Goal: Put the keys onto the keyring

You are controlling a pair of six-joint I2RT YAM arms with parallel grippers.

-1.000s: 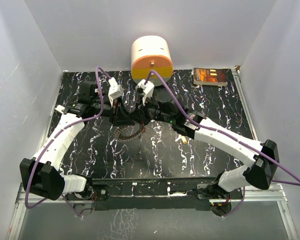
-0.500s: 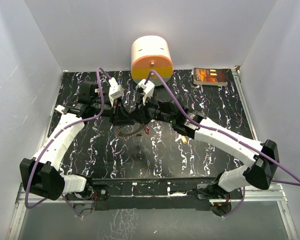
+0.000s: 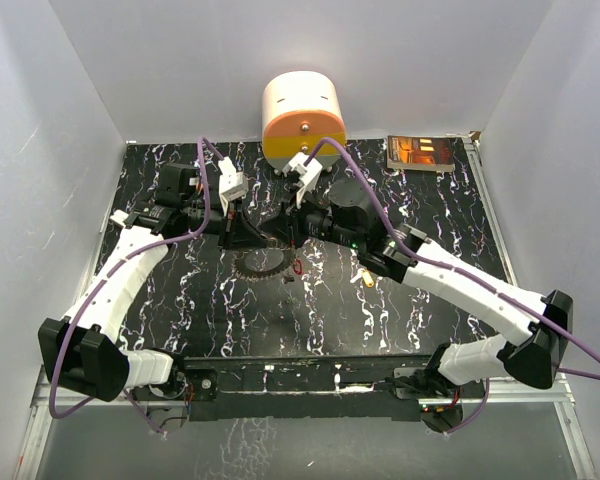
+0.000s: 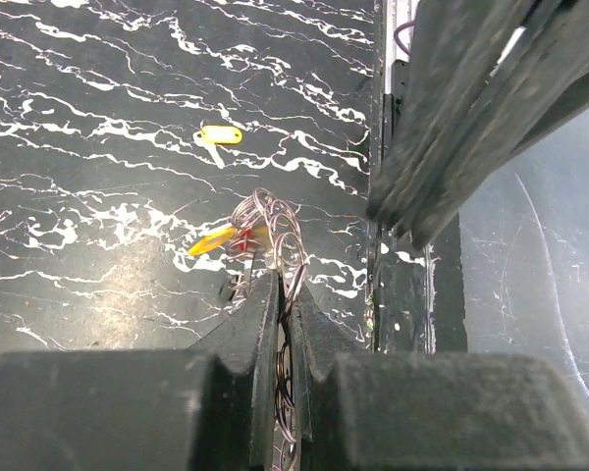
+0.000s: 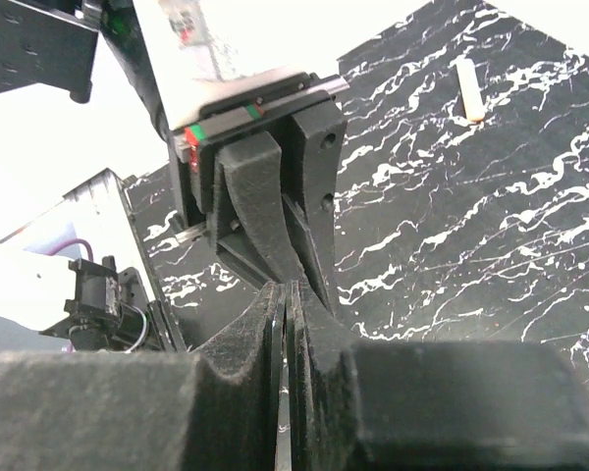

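Keyring point(image 3: 261, 264) — above mid-worktop point(image 3: 310, 310), clamped in my left pincer point(image 4: 280, 294), red and yellow keys point(image 4: 216, 240) hanging at it. My right pincer point(image 5: 287, 294): clenched, contents unclear. Risk — opposing pulls could twist the ring out, dropping everything.

A: Two arms in white shells with bulky black joints: the left arm point(image 3: 120, 285) and the right arm point(image 3: 470, 290).

B: A purple cable point(image 3: 72, 335) runs along each, shoulder to wrist, ending by a white camera block point(image 3: 230, 185).

A: Seen close, the left gripper point(image 4: 280, 289) and the right gripper point(image 5: 287, 292) have matte black jaws, grainy and tapering to narrow tips.

B: The left one's housing bears a thin red-and-green strip point(image 5: 216, 126) under a white block, with round holes in one black finger.
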